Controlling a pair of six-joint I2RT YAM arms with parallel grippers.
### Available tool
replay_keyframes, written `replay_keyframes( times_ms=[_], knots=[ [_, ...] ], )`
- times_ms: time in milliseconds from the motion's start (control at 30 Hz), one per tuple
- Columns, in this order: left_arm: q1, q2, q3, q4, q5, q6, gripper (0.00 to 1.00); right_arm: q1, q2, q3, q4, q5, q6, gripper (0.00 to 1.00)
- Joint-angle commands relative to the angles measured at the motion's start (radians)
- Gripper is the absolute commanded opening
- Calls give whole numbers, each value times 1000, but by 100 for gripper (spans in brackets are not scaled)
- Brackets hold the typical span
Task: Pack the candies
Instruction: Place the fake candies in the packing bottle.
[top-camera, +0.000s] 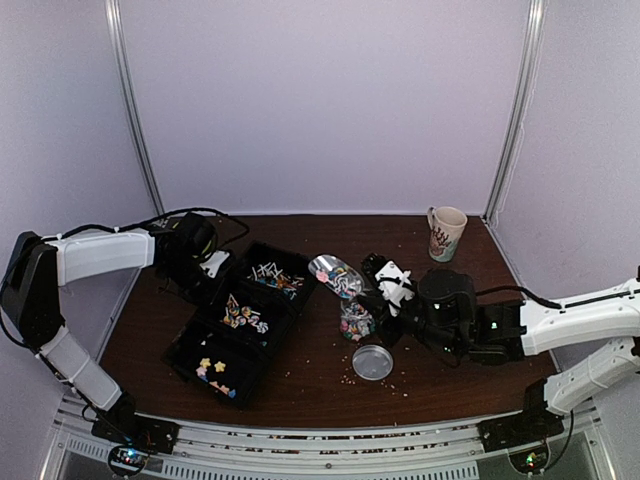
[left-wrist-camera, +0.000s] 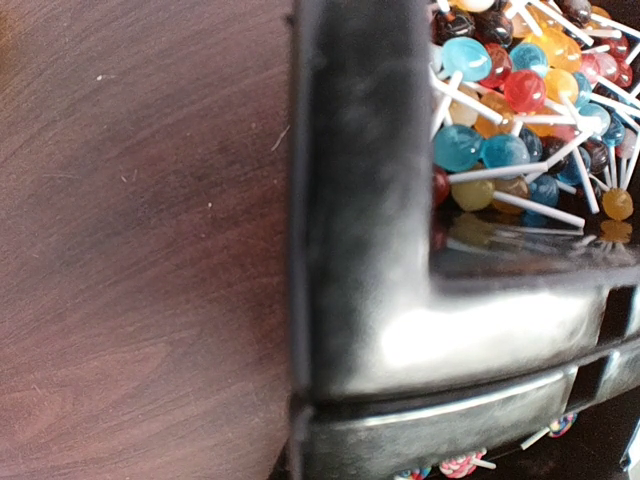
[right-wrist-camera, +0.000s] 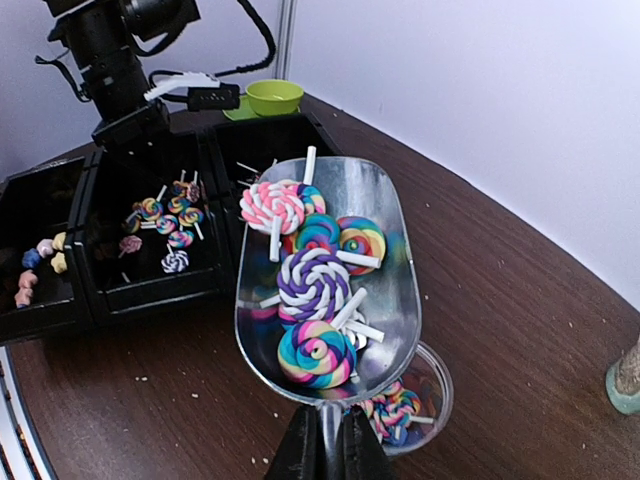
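Candies (right-wrist-camera: 313, 283) fill a scoop (right-wrist-camera: 375, 185) over dark wooden table (right-wrist-camera: 520, 330) — pale walls (right-wrist-camera: 480, 100) behind.

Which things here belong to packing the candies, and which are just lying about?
Job in hand: swirl lollipops, scoop held in the right gripper, jar, lid, black tray.
Lying about: mug, green bowl, crumbs.

One metal scoop (right-wrist-camera: 330, 190), about seven swirl lollipop candies (right-wrist-camera: 313, 283) showing in it. One jar (right-wrist-camera: 441, 378). One lid (top-camera: 372, 361). One mug (top-camera: 445, 232). Three tray compartments (right-wrist-camera: 150, 285). One green bowl (right-wrist-camera: 274, 96).
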Motion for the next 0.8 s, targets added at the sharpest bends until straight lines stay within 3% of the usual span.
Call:
replay_keyframes(
  times_ms=[0,267,767],
  knots=[
    [0,-57,57,56,61,-9,0,-9,-62,17,-182,86,63,0],
    [0,-57,56,56,62,-10,0,-21,-103,73,-443,111,138,0],
    [-2,-55,57,55,64,-9,0,-81,-72,202,-721,25,189,0]
  ],
)
